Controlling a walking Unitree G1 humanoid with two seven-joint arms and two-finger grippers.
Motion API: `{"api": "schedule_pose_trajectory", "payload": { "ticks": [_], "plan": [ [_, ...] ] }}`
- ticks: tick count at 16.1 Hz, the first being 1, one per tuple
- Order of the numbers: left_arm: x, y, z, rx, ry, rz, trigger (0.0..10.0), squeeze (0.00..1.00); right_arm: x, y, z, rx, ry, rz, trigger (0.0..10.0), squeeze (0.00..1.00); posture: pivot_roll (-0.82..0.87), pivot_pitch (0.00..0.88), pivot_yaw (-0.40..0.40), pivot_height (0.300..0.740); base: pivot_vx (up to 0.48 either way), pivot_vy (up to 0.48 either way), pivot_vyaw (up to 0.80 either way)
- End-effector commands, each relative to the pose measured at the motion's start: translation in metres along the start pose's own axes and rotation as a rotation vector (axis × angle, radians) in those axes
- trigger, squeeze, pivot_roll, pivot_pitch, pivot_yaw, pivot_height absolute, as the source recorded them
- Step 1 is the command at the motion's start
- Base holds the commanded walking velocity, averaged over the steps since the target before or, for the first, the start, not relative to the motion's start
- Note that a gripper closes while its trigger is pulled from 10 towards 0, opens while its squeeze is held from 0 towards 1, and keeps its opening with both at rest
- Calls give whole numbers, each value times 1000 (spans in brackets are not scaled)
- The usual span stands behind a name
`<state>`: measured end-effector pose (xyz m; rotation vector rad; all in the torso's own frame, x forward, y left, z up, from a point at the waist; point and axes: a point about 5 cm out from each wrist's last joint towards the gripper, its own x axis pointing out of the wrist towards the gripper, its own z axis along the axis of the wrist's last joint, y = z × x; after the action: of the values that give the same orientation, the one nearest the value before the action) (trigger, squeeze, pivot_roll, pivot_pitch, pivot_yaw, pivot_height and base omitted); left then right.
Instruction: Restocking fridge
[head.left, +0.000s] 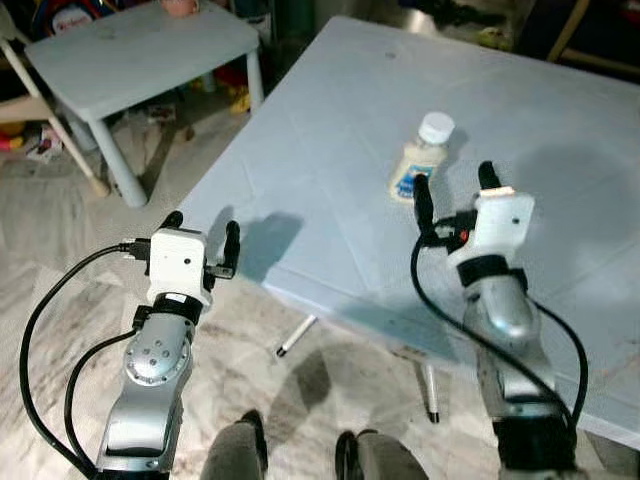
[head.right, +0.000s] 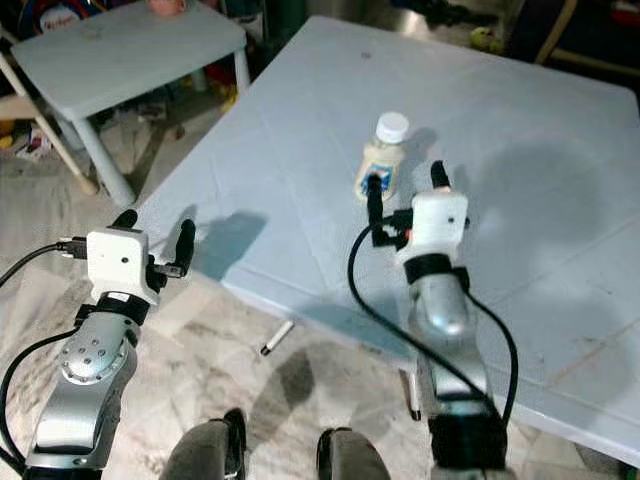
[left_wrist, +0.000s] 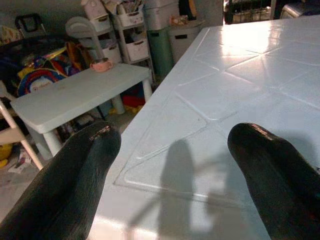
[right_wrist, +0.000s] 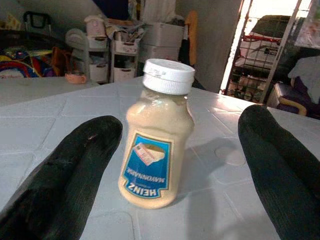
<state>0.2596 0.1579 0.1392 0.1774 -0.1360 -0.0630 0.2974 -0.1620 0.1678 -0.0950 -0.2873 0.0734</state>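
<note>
A mayonnaise bottle (head.left: 424, 156) with a white cap stands upright on the pale blue table (head.left: 560, 130), inward of its near edge. I hold the right gripper (head.left: 452, 190) just short of it, fingers spread, not touching. My left gripper (head.left: 202, 232), also spread, is at the table's near-left edge, about level with the table top.
</note>
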Motion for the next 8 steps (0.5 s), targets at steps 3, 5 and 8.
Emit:
{"api": "schedule_pose_trajectory", "payload": {
  "ticks": [3, 5, 8],
  "plan": [
    [-3, 0, 4, 18, -4, -5, 10000, 0, 13, -8, 1, -3, -9, 19, 10000, 0, 81, 225, -29, 740, 0, 0, 0],
    [-4, 1, 4, 23, -1, -4, 10000, 0, 20, -9, 4, -6, -27, 37, 10000, 0, 88, 230, -29, 740, 0, 0, 0],
    [-4, 3, 6, 28, 0, -4, 10000, 0, 29, -7, 7, 7, -47, 73, 10000, 0, 95, 235, -28, 740, 0, 0, 0]
  ]
}}
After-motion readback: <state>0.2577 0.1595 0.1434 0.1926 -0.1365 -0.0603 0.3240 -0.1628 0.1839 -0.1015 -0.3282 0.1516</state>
